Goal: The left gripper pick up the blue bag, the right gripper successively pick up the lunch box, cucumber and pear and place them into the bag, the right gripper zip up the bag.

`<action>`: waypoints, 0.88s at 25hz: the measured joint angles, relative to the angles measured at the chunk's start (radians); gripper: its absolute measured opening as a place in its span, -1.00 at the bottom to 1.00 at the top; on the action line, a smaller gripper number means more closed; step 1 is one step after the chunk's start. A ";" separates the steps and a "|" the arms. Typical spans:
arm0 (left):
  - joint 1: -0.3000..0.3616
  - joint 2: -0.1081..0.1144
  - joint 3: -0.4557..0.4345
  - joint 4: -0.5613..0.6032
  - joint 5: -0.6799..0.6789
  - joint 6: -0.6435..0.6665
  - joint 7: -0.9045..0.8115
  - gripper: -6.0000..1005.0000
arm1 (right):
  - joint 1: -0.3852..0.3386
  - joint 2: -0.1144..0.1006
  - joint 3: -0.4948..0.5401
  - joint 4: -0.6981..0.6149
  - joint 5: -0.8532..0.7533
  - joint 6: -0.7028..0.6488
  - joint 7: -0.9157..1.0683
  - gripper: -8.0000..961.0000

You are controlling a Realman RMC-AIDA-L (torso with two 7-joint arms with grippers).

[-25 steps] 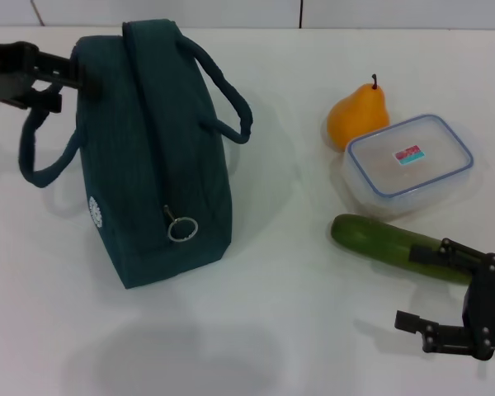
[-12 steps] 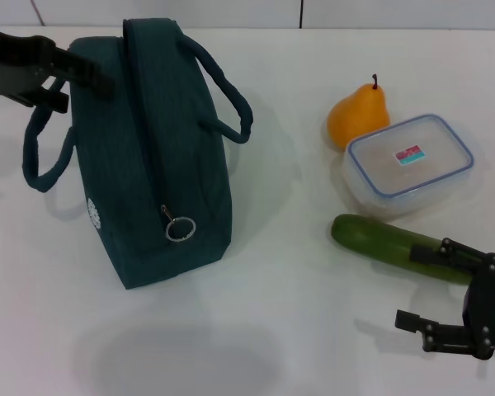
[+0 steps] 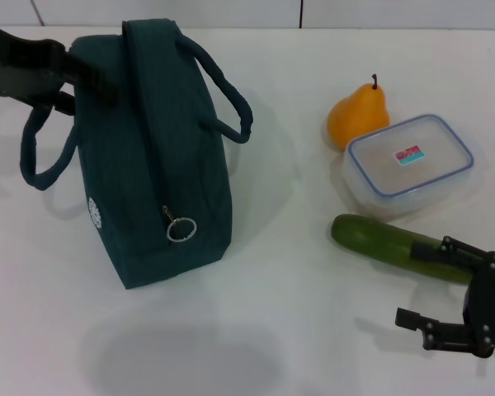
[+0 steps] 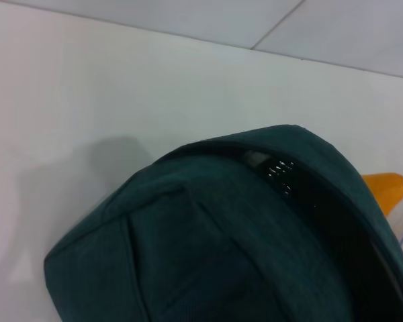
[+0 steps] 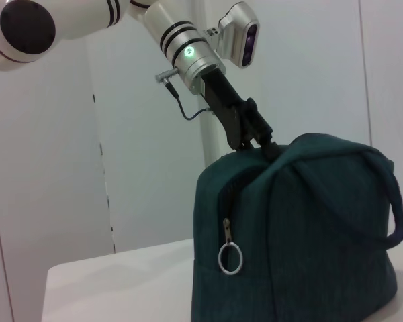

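Blue bag (image 3: pixel 153 148) (soft fabric, unzipped) stands upright, left gripper (image 3: pixel 82 78) at its far top corner, grip indeterminate. Right gripper (image 3: pixel 445 293) spread beside smooth cucumber (image 3: pixel 379 242); rounded lunch box (image 3: pixel 408 162), pear (image 3: pixel 357 114) unobstructed.

Head camera: I look down and forward from above onto the white table (image 3: pixel 256 330); the blue bag (image 3: pixel 148 157) is my landmark, sitting left of centre, seen from its zip end

Left wrist camera: very near the blue bag (image 4: pixel 242 241), looking over its top end toward the back wall; the pear (image 4: pixel 384 188) peeks out beyond it

Right wrist camera: low, near table level, well back, facing the bag's (image 5: pixel 302 235) zip end side-on, the left gripper (image 5: pixel 252 134) at its top

All three views share the bag
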 joint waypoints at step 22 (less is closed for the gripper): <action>0.004 -0.014 0.012 -0.005 -0.029 -0.005 0.031 -0.75 | 0.000 0.000 0.000 0.013 0.018 -0.005 0.002 0.70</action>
